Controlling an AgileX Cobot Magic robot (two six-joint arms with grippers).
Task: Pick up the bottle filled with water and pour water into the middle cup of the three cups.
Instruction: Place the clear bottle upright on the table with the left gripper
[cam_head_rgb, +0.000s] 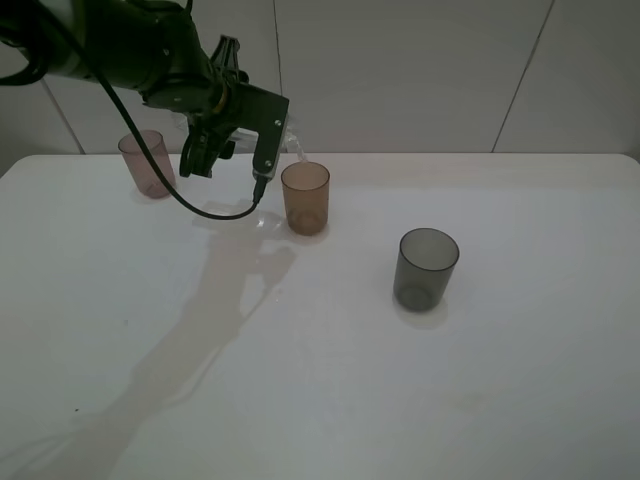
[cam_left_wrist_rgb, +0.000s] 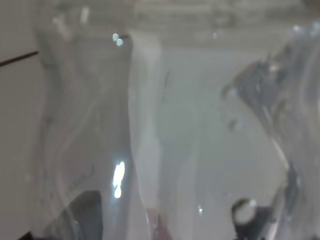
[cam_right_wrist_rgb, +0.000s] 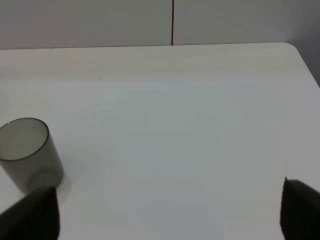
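**Bottle tipped over the amber cup, and the aim looks tight**

The left pincer (cam_head_rgb: 205, 150) is clamped on the bottle (cam_left_wrist_rgb: 165, 125), holding it in the air above the worktop (cam_head_rgb: 400, 400), between the pink cup (cam_head_rgb: 147, 165) and the amber cup (cam_head_rgb: 305, 200), closer to the amber one. In the wrist view, clear plastic fills nearly everything.

What worries me is where the water lands. From the high view the mouth seems to sit over the amber cup's far rim, not its centre. A thin stream could run down the outside or splash onto the worktop. There is a bright patch on the worktop just left of the cup, and I cannot tell whether it is spilled water or light through the bottle. Tipping faster could send a gush over the far side. The black cable (cam_head_rgb: 205, 210) hanging from the arm loops low and ends close to the amber cup, so a sideways shift could nudge it. A smooth, wet bottle could also twist in the grip.

The bottle is tipped well over. Its long axis runs from the pincer towards the amber cup, base to the left, open neck pointing right and downward at the rim.

The right pincer (cam_right_wrist_rgb: 165, 212) stands open and holds nothing, near the grey cup (cam_right_wrist_rgb: 25, 150), well apart from the pour.
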